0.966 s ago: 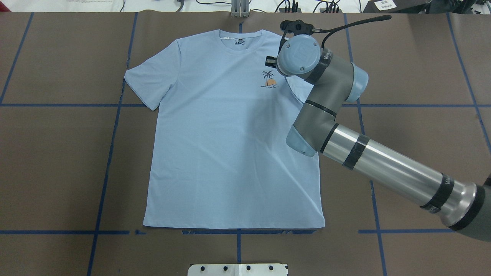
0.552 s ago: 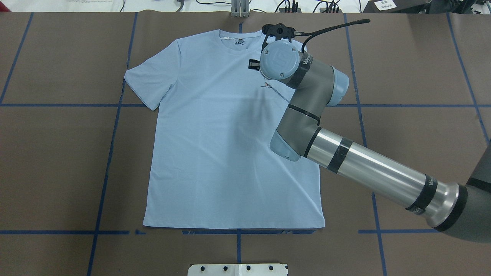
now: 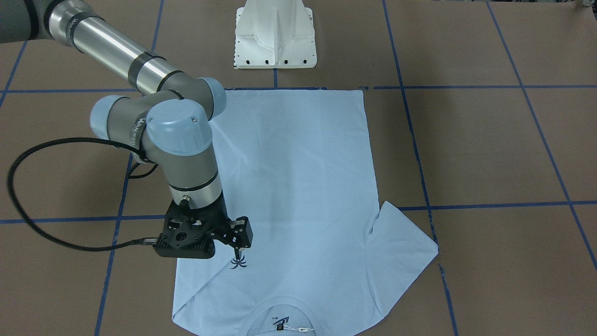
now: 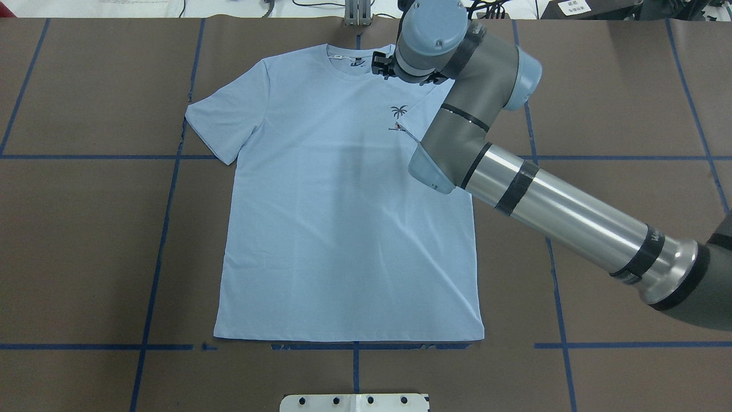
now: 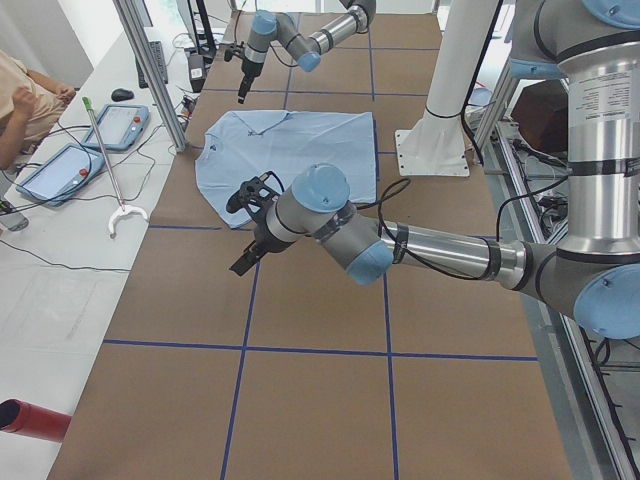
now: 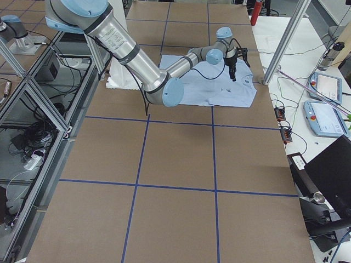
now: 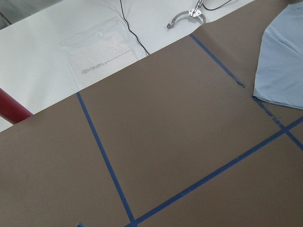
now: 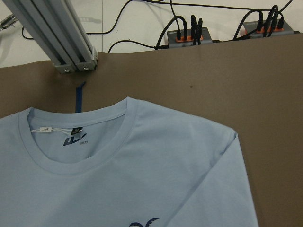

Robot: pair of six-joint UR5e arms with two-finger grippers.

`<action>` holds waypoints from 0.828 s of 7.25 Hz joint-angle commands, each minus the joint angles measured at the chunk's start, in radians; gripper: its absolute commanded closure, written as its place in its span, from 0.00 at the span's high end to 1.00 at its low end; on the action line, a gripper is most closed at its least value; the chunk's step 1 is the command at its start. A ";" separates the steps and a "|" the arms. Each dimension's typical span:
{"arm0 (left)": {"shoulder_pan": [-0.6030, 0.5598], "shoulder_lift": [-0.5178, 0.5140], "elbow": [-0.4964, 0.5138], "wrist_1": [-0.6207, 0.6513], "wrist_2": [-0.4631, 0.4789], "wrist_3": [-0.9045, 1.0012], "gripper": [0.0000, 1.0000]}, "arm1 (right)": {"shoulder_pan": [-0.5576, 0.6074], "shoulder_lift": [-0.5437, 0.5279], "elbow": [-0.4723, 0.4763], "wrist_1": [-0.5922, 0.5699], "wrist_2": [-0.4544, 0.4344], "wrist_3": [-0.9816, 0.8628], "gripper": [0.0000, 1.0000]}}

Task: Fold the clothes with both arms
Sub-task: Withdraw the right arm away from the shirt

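Since the earlier overhead frame, the right arm [image 4: 572,223] has carried its wrist off the chest toward the collar, at the top centre, and the palm-tree print [image 4: 399,110] is uncovered again. From the front camera I see the right gripper [image 3: 239,254] close by that print. Only one thin black tip shows, so I cannot tell if it is released or clenched.

The light blue T-shirt [image 4: 343,229] lies flat, front up, in the middle of the brown table cover [image 4: 86,229]. One sleeve [image 4: 220,123] is spread out at the left; the other sleeve [image 4: 422,109] is folded inward, its edge touching the print. The left gripper [image 5: 241,267] hovers over bare cover, apart from the shirt; its state I cannot tell.
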 commanded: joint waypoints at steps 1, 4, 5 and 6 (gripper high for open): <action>0.107 -0.177 0.136 -0.012 0.002 -0.049 1.00 | 0.173 -0.055 0.012 -0.031 0.205 -0.229 1.00; 0.225 -0.439 0.419 -0.022 0.008 -0.172 1.00 | 0.398 -0.220 0.025 -0.029 0.389 -0.607 1.00; 0.264 -0.482 0.459 -0.029 0.079 -0.274 1.00 | 0.464 -0.268 0.024 -0.032 0.452 -0.707 1.00; 0.329 -0.517 0.476 -0.035 0.136 -0.410 0.90 | 0.514 -0.309 0.025 -0.032 0.483 -0.790 1.00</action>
